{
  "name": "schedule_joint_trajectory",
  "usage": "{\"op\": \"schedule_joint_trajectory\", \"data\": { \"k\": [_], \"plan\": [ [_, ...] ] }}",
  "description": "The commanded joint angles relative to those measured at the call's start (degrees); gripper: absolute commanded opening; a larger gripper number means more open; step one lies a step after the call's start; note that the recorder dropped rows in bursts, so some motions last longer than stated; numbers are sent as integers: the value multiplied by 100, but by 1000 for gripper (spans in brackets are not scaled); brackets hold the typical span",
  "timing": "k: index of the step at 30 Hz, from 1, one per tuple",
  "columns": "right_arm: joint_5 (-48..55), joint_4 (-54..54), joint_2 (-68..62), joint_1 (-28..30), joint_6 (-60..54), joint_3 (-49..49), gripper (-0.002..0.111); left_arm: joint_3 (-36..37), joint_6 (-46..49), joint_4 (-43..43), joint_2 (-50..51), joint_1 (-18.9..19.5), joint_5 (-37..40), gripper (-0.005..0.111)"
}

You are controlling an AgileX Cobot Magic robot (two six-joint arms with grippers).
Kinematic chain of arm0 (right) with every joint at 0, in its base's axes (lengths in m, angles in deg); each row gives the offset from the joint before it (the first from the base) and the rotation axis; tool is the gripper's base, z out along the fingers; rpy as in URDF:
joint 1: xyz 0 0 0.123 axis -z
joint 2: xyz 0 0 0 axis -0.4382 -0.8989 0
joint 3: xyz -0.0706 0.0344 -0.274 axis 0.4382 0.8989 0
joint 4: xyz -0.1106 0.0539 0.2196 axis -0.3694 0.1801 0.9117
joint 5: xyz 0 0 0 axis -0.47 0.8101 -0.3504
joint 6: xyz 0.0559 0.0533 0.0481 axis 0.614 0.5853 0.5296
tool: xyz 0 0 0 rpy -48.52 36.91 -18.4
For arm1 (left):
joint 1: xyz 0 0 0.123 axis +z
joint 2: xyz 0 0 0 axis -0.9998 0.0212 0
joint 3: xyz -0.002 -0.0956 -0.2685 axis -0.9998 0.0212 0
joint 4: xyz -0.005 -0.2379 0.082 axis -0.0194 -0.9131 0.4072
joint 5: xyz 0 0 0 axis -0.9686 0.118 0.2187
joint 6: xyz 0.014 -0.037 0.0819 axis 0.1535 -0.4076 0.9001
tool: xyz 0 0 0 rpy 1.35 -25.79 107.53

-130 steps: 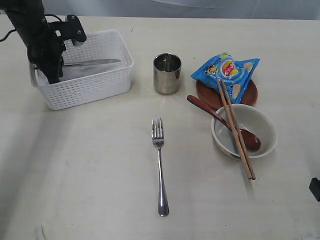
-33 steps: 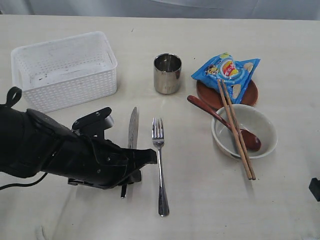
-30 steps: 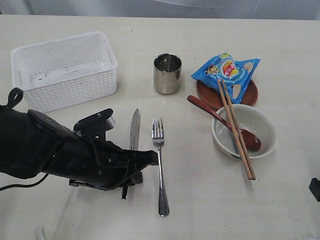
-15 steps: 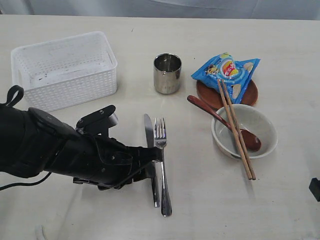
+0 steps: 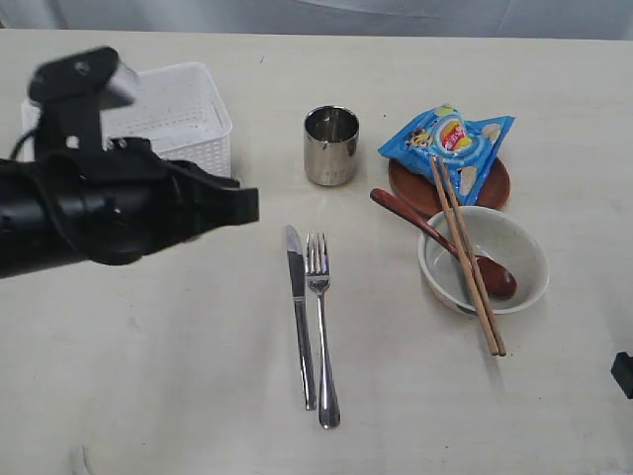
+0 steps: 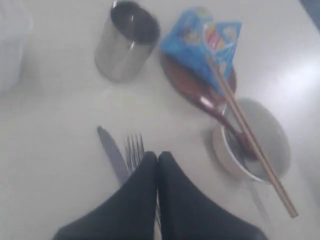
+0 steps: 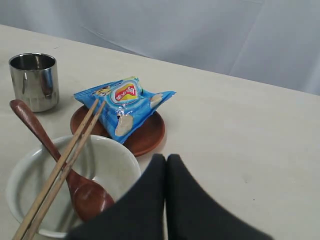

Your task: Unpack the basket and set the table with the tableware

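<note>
Exterior view alone shows the whole knife (image 5: 300, 317), lying top-to-bottom, tip up, beside the fork (image 5: 321, 332) (left fingers (image 6: 142, 190) and right fingers (image 7: 150, 195) closed, empty)

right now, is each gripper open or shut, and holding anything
Left gripper: shut, holding nothing.
Right gripper: shut, holding nothing.

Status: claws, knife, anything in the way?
Left claw shut, empty, raised. Right claw shut, empty, by the bowl. Knife flat on table beside fork. Nothing blocking.
</note>
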Motion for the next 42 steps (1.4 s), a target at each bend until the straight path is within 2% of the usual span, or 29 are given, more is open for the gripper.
{"op": "schedule_joint_trajectory", "data": {
  "k": [1,19,25,35,42],
  "plan": [
    [-10,31,33,-28,1,16,-1,3,684,-2,-1098,-17,-257,0],
    [-10,31,33,-28,1,16,-1,40,2377,-2,-4345,-17,-780,0],
    [-10,31,33,-28,1,16,-1,419,2962,-2,-5205,-17,-805,0],
    [-10,31,33,-28,1,16,-1,1162,3049,-2,-6347,-17,-1083,0],
    [-10,31,33,-28,1,16,-1,1341,3049,-2,-6705,-17,-1230,0]
  ]
}}
